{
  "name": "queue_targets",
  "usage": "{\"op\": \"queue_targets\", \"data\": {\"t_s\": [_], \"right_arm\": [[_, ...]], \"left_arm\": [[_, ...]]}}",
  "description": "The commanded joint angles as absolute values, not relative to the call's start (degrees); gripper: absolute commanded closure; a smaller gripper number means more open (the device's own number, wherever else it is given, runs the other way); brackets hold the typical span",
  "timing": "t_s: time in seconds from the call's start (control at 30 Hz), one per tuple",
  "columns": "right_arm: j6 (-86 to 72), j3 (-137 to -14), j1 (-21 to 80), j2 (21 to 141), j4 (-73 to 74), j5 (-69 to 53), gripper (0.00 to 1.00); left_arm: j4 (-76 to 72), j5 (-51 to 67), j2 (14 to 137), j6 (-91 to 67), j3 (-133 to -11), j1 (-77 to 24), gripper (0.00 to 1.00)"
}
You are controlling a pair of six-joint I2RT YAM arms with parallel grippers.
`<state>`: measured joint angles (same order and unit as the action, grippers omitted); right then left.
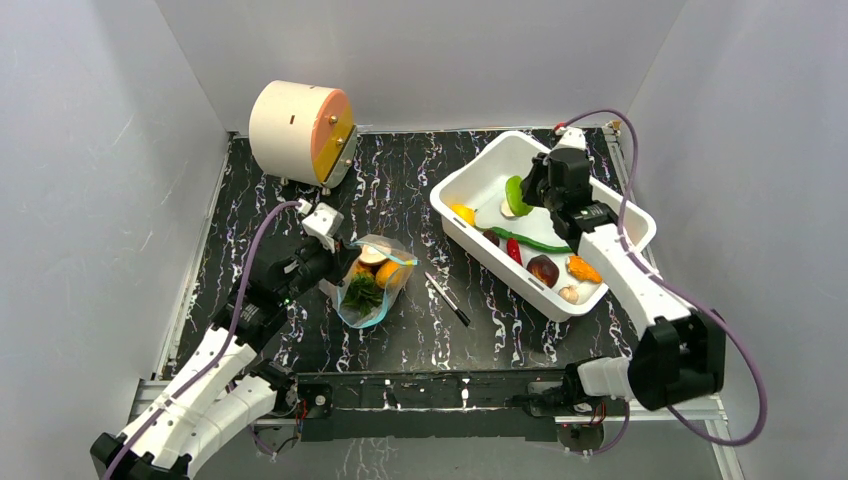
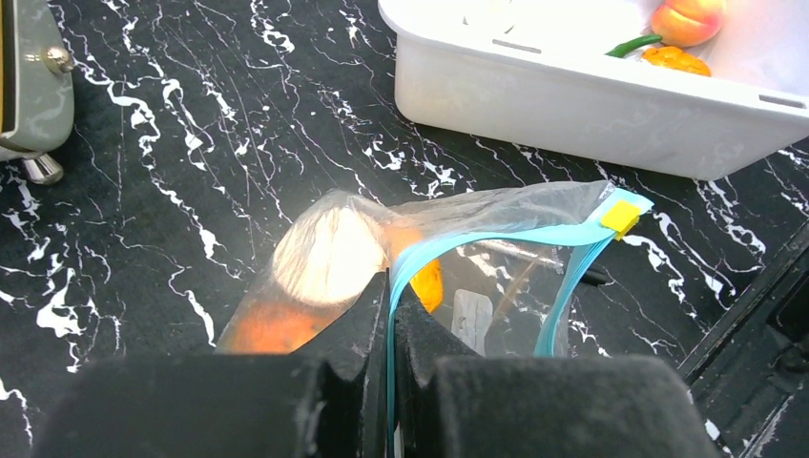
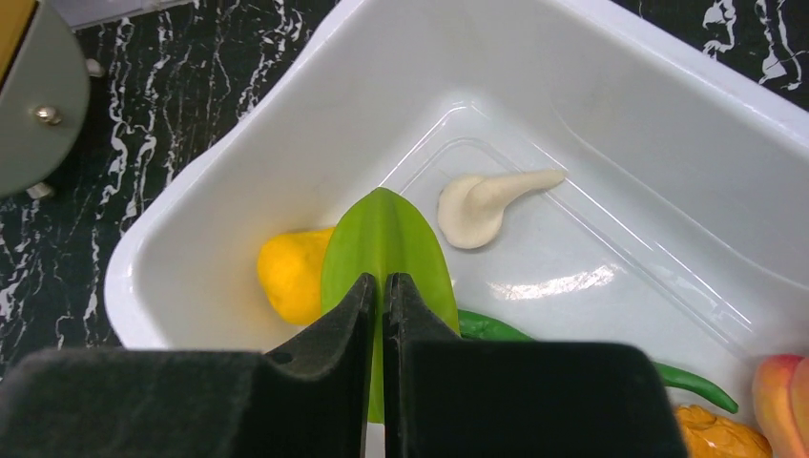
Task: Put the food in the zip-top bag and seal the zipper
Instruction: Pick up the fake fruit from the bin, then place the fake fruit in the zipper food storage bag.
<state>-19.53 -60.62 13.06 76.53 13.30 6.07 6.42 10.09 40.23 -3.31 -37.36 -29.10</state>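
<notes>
The zip-top bag (image 1: 377,285) lies on the dark marbled table with its mouth open, holding food: a green leafy crown (image 1: 362,293), an orange piece (image 2: 429,282) and a pale round piece (image 2: 329,256). My left gripper (image 2: 392,296) is shut on the blue-teal zipper (image 2: 496,237) at the mouth's near edge, and a yellow slider (image 2: 621,218) sits at the far end. My right gripper (image 3: 383,281) is shut on a flat green leaf-shaped food piece (image 3: 383,234) above the inside of the white tub.
In the tub (image 1: 470,170) lie a yellow piece (image 3: 291,272), a white mushroom-like piece (image 3: 482,202), a long green chili (image 1: 535,241), and red, dark and orange items. A black pen (image 1: 447,299) lies between bag and tub. A round cream drum (image 1: 300,130) stands at the back left.
</notes>
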Motion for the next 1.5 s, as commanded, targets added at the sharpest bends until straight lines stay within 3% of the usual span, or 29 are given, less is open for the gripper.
{"op": "queue_targets", "data": {"t_s": [0.0,0.3,0.77,1.47], "right_arm": [[-16.87,-60.66,13.01,70.17,14.11,4.65,1.00],[-19.43,-63.57,15.88,64.42,19.24,-3.47,1.00],[-29.61,-63.24,31.91,59.73,15.69,-9.41,1.00],[-38.52,-63.82,52.98,66.22,7.92,-2.78,1.00]], "left_arm": [[4.27,9.19,41.45,-6.66,-38.47,-29.27,1.00],[5.69,5.93,46.01,-9.66,-45.10,-29.19,1.00],[6.44,4.68,51.63,-16.06,-50.23,-29.26,1.00],[9.53,3.82,52.53,-18.02,-53.93,-29.21,1.00]]}}
